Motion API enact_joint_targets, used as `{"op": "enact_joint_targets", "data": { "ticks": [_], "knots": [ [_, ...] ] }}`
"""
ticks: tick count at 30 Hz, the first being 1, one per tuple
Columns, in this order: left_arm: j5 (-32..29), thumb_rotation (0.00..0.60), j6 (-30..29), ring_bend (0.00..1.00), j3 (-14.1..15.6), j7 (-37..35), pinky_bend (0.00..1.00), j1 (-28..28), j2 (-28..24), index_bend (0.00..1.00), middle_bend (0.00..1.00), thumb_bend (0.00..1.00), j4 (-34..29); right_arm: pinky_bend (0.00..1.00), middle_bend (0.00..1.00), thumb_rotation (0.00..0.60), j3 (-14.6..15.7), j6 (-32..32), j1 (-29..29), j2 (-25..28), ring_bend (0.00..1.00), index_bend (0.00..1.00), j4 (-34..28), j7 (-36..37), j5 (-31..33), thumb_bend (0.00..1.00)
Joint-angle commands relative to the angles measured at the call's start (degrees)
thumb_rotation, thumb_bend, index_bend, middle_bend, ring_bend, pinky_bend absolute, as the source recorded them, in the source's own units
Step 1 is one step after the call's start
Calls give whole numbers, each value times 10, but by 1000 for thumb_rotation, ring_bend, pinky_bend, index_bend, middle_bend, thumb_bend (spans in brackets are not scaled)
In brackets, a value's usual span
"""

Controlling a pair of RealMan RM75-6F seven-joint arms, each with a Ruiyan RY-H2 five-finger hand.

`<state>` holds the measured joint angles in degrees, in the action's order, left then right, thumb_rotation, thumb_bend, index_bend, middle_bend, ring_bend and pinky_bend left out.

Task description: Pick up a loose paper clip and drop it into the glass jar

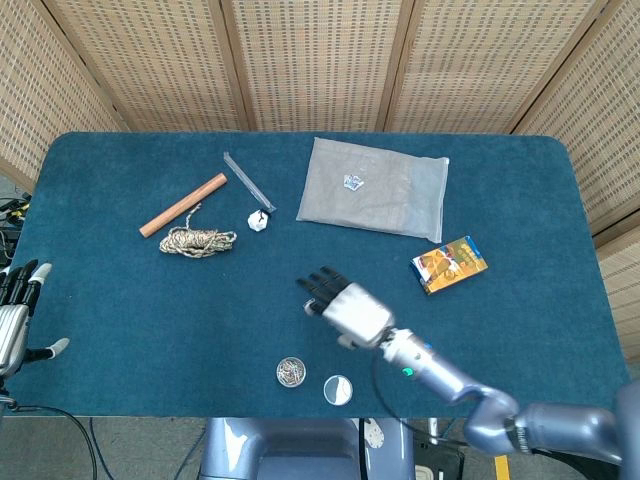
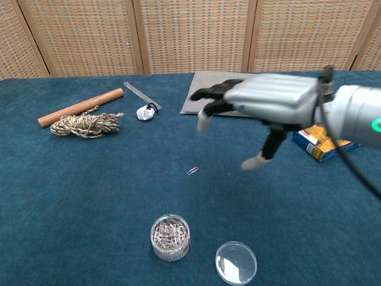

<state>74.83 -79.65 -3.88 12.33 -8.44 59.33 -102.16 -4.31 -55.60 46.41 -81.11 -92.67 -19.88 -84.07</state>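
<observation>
A small glass jar [image 2: 170, 237], open and nearly full of paper clips, stands near the table's front edge; the head view shows the jar [image 1: 291, 372] too. Its clear lid [image 2: 236, 262] lies flat just to its right. One loose paper clip [image 2: 193, 170] lies on the blue cloth beyond the jar. My right hand [image 2: 268, 104] hovers above the table, up and to the right of the clip, fingers spread and holding nothing. In the head view the right hand [image 1: 345, 305] covers the clip's spot. My left hand [image 1: 15, 315] hovers at the table's left edge, fingers apart and empty.
A wooden dowel [image 1: 183, 204], a rope bundle [image 1: 198, 241], a clear strip [image 1: 248, 182] and a white crumpled scrap [image 1: 258, 222] lie at the back left. A grey bag [image 1: 375, 187] lies at the back centre, with an orange box [image 1: 449, 264] to the right.
</observation>
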Motion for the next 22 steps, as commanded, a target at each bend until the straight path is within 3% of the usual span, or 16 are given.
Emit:
{"op": "enact_joint_targets", "data": {
  "ticks": [1, 3, 12, 22],
  "knots": [
    [7, 600, -5, 0, 3, -5, 0, 4, -1, 0, 0, 0, 0, 0, 0, 600, 19, -80, -80, 75, 0, 12, 42, 29, 20, 8],
    [17, 600, -11, 0, 7, -8, 0, 7, -1, 0, 0, 0, 1, 0, 0, 600, 26, -122, -121, 95, 0, 0, 53, 65, 30, 0],
    [43, 600, -34, 0, 15, -22, 0, 21, 1, 0, 0, 0, 10, 0, 0, 600, 39, -208, -207, 125, 0, 0, 80, 152, 37, 0],
    [75, 600, -61, 0, 26, -40, 0, 39, 3, 0, 0, 0, 17, 0, 0, 600, 52, -298, -286, 114, 0, 0, 130, 221, -2, 0]
  ]
}}
